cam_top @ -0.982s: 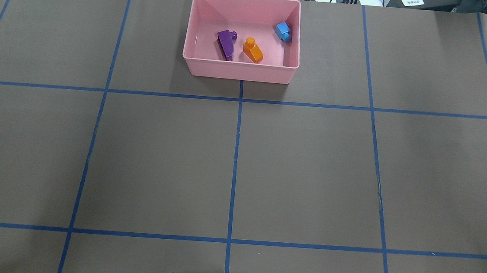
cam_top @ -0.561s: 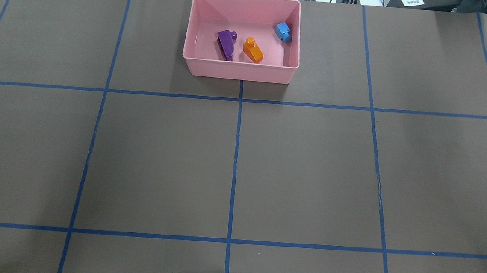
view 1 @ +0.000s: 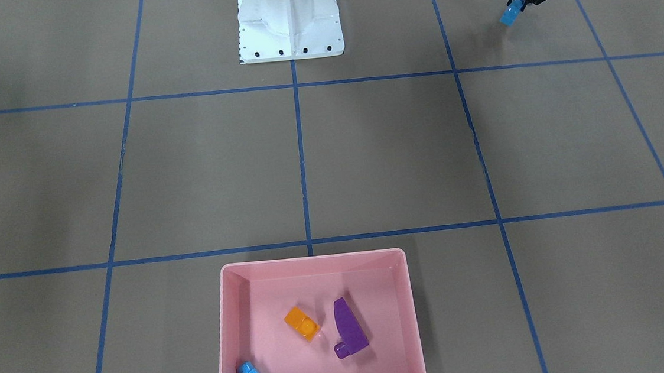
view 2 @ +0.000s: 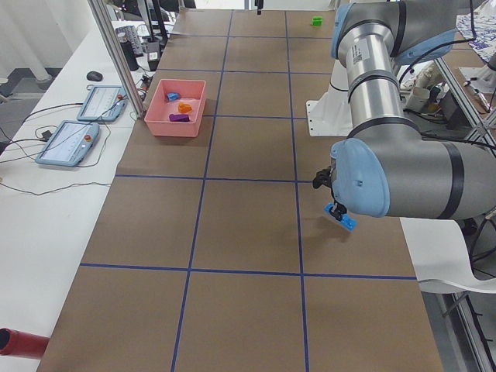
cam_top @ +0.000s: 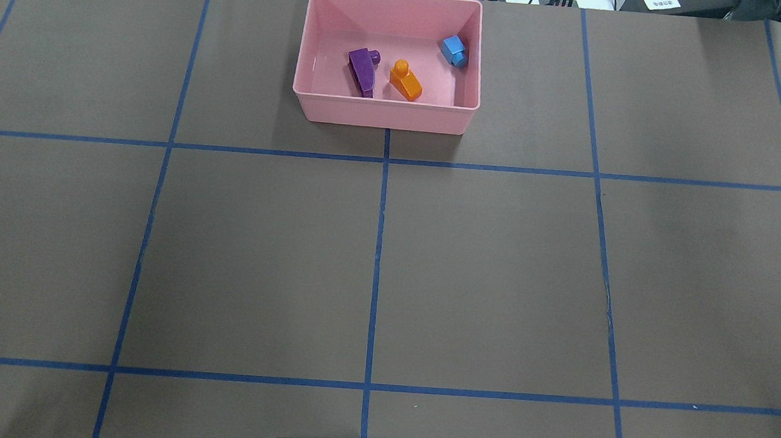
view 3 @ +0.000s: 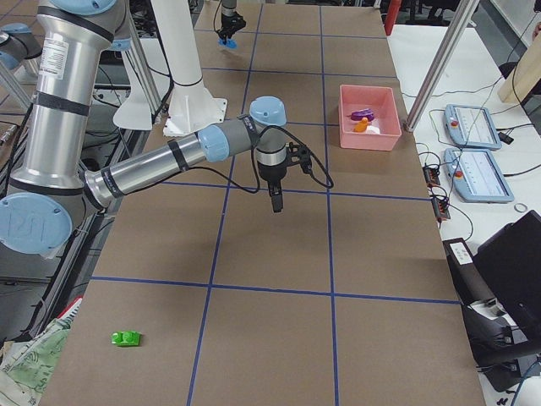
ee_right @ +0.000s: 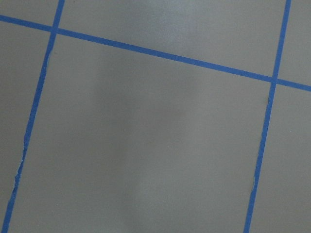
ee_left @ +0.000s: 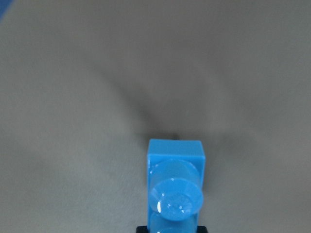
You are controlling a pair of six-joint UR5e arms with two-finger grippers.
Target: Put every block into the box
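Note:
The pink box [cam_top: 384,113] stands at the table's far middle. In it lie the purple wedge [cam_top: 362,73], the orange brick [cam_top: 405,81] and the small blue brick [cam_top: 454,50]. My left gripper [view 1: 517,3] is shut on the long blue brick [view 1: 509,16] and holds it above the table near the robot's side, far to the left; the brick shows at the bottom middle of the left wrist view [ee_left: 175,189]. The green brick [view 3: 127,338] lies on the table far to the right. My right gripper [view 3: 275,203] hangs over the table's middle; I cannot tell whether it is open or shut.
The white robot base [view 1: 289,24] stands at the table's near middle edge. Blue tape lines [cam_top: 377,259] divide the brown table cover into squares. Tablets [view 2: 66,143] and cables lie on a side bench beyond the box.
My left gripper with the long blue brick has come into the bottom left corner of the overhead view. The box and the three bricks in it have not moved.

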